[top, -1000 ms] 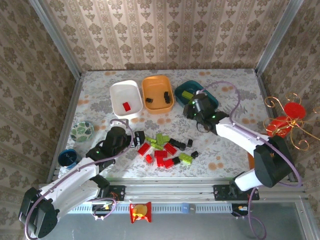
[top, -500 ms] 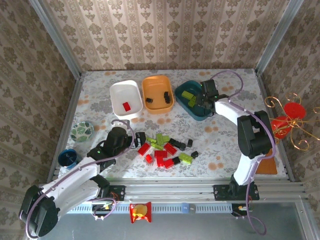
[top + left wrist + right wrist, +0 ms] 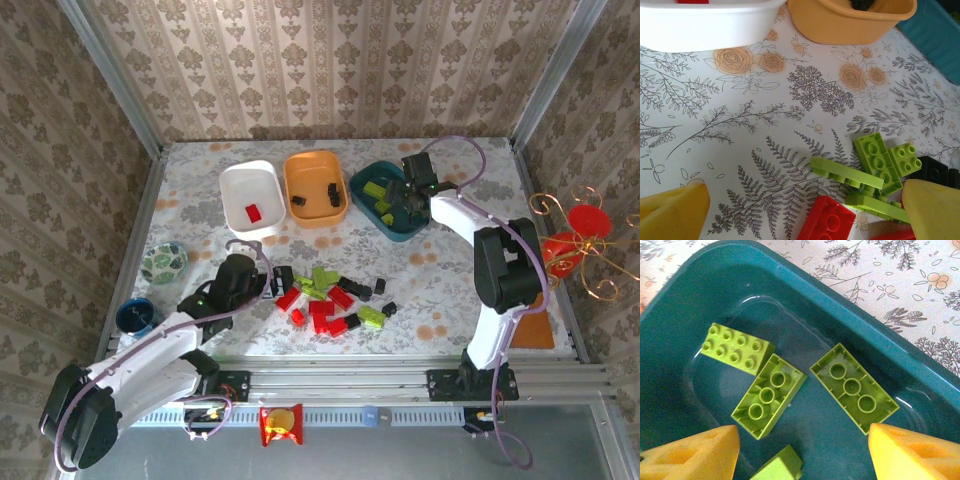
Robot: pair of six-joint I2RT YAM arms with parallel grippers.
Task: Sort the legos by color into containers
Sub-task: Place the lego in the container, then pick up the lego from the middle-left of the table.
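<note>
While the right gripper hangs released over the dark teal tray toward the far right corner of the table, a hasty withdrawal could clip its rim. Unsorted legos crowd toward the near edge beside the wide-open left gripper; bowl and mug sit by the left edge.

Left wrist: lime bricks overlap a red brick, so a grasp may drag neighbours.

Right wrist: a lime piece low between the fingers could snag.

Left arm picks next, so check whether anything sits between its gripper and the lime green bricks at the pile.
Partly. The left gripper is open above the tablecloth, and a red brick lies between its fingers, nearer to it than the lime green bricks and against their near edge. Nothing else visible blocks them.
</note>
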